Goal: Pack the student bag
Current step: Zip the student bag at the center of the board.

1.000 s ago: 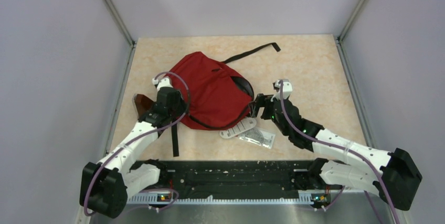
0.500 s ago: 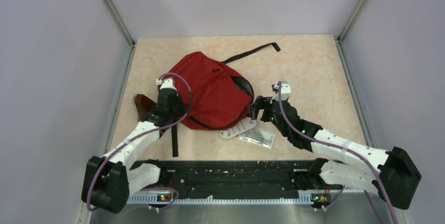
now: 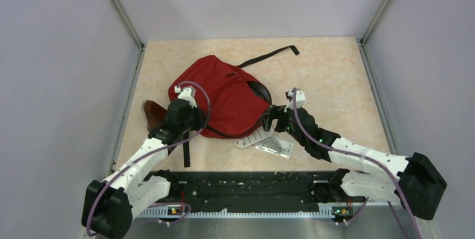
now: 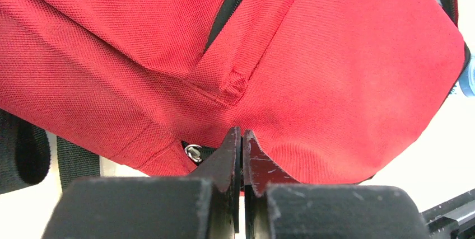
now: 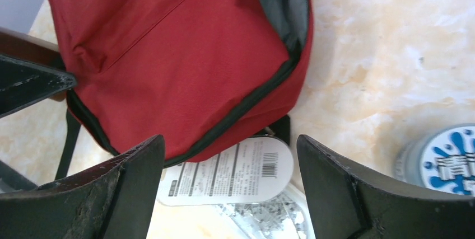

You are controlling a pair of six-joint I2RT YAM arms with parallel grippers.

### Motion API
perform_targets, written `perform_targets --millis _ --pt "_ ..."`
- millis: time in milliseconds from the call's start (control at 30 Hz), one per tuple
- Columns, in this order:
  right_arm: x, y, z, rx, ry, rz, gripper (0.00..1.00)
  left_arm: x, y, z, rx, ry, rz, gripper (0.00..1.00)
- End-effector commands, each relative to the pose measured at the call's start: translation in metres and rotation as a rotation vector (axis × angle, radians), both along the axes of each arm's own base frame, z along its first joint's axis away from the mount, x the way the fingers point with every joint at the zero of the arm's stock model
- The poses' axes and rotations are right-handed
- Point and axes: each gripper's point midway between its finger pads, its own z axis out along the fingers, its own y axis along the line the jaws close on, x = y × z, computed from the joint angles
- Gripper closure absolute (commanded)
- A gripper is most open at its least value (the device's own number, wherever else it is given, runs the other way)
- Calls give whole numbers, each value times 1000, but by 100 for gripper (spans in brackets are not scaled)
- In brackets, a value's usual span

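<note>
The student bag (image 3: 224, 96) is a red fabric backpack lying flat mid-table, its mouth gaping at the right. It fills the left wrist view (image 4: 313, 65). My left gripper (image 3: 193, 120) is at the bag's near-left edge. Its jaws (image 4: 242, 134) are shut, with a black strip behind them beside a small metal ring (image 4: 194, 152). My right gripper (image 3: 270, 118) hangs open at the bag's near-right edge (image 5: 224, 82). Its two fingers (image 5: 229, 141) straddle the zipper rim and a white printed card (image 5: 235, 172).
The white card pack (image 3: 255, 137) and a clear plastic packet (image 3: 274, 147) lie just in front of the bag. A brown pouch (image 3: 151, 110) sits at its left. Black straps trail to the back (image 3: 269, 55) and front (image 3: 186, 149). A blue-and-white round lid (image 5: 442, 160) lies right of the right gripper.
The left gripper has closed at the bag's edge and shifted slightly right. The right gripper has moved left and nearer, closer to the bag's rim, still open.
</note>
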Motion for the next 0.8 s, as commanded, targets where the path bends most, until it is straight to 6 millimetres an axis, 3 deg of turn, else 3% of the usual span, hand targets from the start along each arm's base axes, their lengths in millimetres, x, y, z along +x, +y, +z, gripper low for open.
perform_targets --millis 0,100,233,367,467,567,767 --pt "-2 27 5 102 8 88 14 -8 -17 12 -70 -13 -63 100" --pt "-2 36 -8 116 29 103 14 -10 -26 15 -81 -11 -91 100" --pt "5 47 -41 86 94 89 21 -17 -42 16 -58 2 -133 100" --pt "5 60 -61 93 141 107 48 -21 -47 11 -14 31 -106 100" --pt "4 68 -71 106 170 115 76 -22 -53 13 -39 37 -66 100" --pt "4 75 -80 111 187 116 98 -26 -66 15 -82 21 -70 100" --pt "1 89 -98 116 228 143 100 -29 -92 13 -107 28 -106 100"
